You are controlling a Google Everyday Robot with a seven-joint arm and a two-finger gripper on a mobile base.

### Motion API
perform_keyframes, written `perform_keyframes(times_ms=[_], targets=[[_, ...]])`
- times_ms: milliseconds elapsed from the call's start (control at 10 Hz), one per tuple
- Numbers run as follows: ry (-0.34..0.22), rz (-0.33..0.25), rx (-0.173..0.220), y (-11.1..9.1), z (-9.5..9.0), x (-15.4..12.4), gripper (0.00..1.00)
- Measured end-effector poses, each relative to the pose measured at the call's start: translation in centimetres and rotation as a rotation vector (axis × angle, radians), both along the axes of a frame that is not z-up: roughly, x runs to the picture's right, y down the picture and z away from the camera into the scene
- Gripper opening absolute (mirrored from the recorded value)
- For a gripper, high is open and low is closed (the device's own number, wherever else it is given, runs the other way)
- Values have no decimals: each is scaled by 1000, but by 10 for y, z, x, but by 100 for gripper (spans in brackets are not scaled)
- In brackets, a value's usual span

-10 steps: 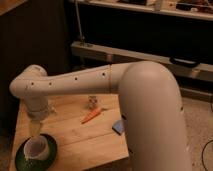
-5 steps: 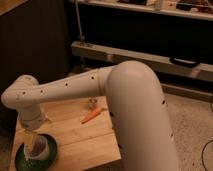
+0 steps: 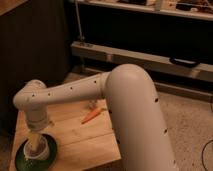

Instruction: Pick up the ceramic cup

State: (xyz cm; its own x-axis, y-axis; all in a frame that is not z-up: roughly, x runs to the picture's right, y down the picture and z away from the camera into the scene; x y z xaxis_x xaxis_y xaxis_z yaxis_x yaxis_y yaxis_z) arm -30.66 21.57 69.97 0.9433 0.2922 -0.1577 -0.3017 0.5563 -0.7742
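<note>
The small round white glossy ceramic cup (image 3: 41, 148) sits right under the gripper (image 3: 33, 144), on a dark green round saucer (image 3: 22, 161) at the near left corner of the light wooden slatted table (image 3: 85, 142). What's changed over the last second: the arm has swung in and dropped, so the wrist now hangs straight above the cup and the gripper looks like it has gone down into or against the cup's wide mouth, where a second ago it was a bit higher and further back. To me that reads as the reach being basically done and the grab being the step in hand. The cup doesn't look lifted yet, it seems to be resting on the saucer as before. Can't tell how the gripper is set or whether it has hold of the rim. Out to the gripper's right and further back, well apart from it, a small orange carrot (image 3: 91, 115) lies on the wood, with a tiny pale object (image 3: 92, 105) just behind it. The big white arm (image 3: 135, 115) fills the right side. Glossy rim, so slipping is my worry.
</note>
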Motion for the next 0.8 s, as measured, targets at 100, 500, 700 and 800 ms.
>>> perform_keyframes(times_ms=[100,500,700,800], targets=[[-8,3,0,-1,3,2,63],[-61,-62,17,14,0,-8,23],[-93,-148,34,35,-13,-15,3],[-105,-149,25,41,-20,-17,0]])
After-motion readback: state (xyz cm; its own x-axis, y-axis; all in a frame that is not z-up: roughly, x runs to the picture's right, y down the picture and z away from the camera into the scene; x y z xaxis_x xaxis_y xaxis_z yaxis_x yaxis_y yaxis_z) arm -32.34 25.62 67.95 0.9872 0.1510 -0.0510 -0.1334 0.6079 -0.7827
